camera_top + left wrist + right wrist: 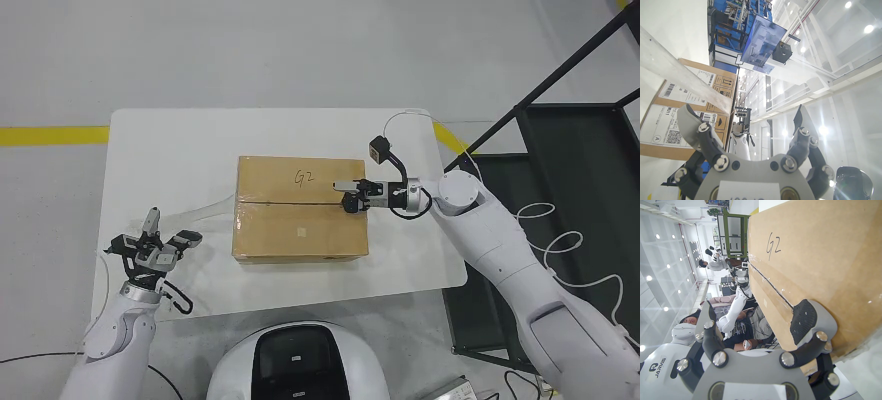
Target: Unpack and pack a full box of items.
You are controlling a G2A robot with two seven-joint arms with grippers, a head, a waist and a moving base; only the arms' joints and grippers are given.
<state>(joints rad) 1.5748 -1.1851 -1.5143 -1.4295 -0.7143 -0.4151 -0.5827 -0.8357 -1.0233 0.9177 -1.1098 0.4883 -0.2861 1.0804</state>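
1. Right gripper [347, 194]: the fingers are apart with nothing between them. One ribbed pad [804, 321] lies against the box top at the end of the centre seam [768, 283]. The other finger stands above the box top, in the air.
2. Left gripper [157, 240]: the fingers are spread wide. It sits over the left part of the table [400, 262], apart from the box.
3. Tape strip [687, 83]: clear, running from the box's left end to just beside one left finger. It is not clamped, and whether it clings to that finger cannot be told.
4. Box [300, 228]: brown cardboard with a handwritten mark on top, standing mid-table. Both top flaps lie flat. The seam shows as a dark line with wrinkled film along it.
5. Step in hand (judgement): unsealing. The tape appears largely lifted, no flap is raised, and nothing is unpacked.
6. Next move (judgement): the right pad needs to catch a flap edge at the seam and lift it. The loose strip needs to be kept away from the flaps so it does not stick down again.
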